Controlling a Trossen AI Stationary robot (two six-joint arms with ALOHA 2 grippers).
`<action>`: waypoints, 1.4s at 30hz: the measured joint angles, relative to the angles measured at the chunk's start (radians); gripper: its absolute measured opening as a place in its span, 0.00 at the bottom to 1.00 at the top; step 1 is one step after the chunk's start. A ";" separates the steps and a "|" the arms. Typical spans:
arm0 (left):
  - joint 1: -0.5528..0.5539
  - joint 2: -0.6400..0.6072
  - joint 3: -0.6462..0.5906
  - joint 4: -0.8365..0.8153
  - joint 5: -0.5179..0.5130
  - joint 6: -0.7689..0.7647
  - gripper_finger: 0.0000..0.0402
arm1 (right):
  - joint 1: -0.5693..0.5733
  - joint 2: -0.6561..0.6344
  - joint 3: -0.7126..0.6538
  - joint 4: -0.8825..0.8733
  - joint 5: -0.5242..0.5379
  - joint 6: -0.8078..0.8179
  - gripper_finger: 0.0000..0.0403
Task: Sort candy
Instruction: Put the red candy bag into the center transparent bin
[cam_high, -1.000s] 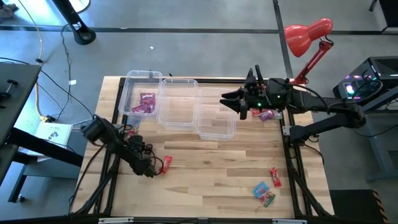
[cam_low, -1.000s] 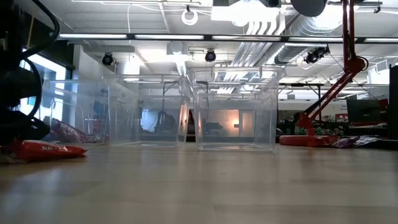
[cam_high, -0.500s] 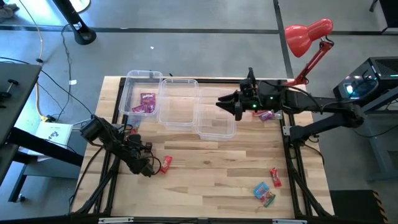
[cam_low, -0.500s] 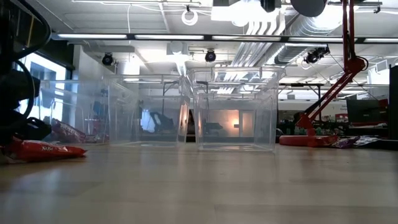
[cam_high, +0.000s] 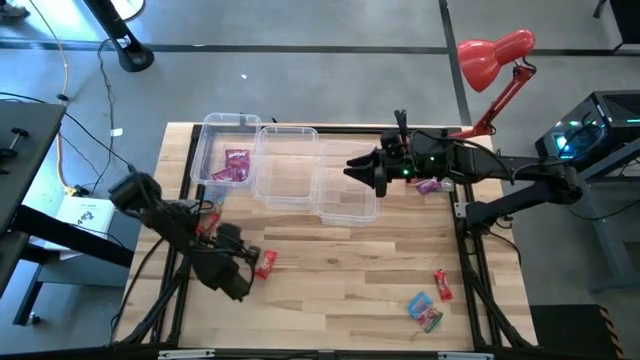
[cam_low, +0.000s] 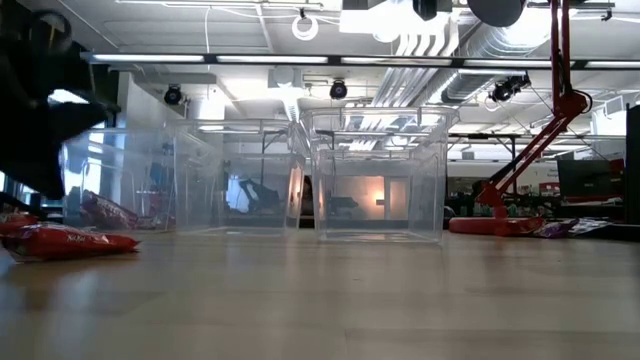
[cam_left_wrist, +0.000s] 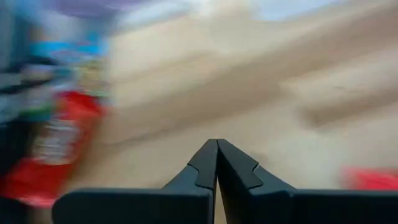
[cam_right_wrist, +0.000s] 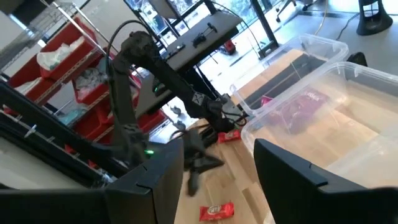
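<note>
The candy is scattered. One red piece (cam_high: 265, 262) lies flat on the wood near my left gripper (cam_high: 243, 287), which hangs just above the table, shut and empty (cam_left_wrist: 216, 149). Another red piece (cam_high: 206, 217) lies beside the left arm. Magenta packets (cam_high: 237, 165) lie in the leftmost clear bin (cam_high: 213, 137). A magenta packet (cam_high: 430, 185) lies under the right arm. Red (cam_high: 441, 285) and blue-green (cam_high: 420, 303) pieces lie at the near right. My right gripper (cam_high: 352, 168) hovers open and empty (cam_right_wrist: 217, 180) over the rightmost bin (cam_high: 350, 210).
A middle clear bin (cam_high: 288, 165) stands between the other two. All three are in a row at the table's far side (cam_low: 380, 175). A red desk lamp (cam_high: 495, 55) leans in at the far right corner. Bare wood lies between the bins and the near edge.
My left gripper has risen off the table and moved toward the table's middle, close to the red piece. That piece lies where it was. My right gripper has crept slightly toward the table's left over the bins.
</note>
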 joint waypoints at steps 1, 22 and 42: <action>-0.004 -0.025 0.008 -0.006 -0.005 0.006 0.00 | -0.003 0.000 0.000 0.001 0.000 -0.001 0.47; 0.095 -0.066 -0.171 -0.104 0.388 1.100 0.00 | -0.057 0.023 0.000 0.004 -0.015 -0.066 0.47; 0.691 -0.066 -0.170 -0.096 0.575 1.699 0.00 | -0.060 0.132 0.000 0.027 -0.092 -0.043 0.47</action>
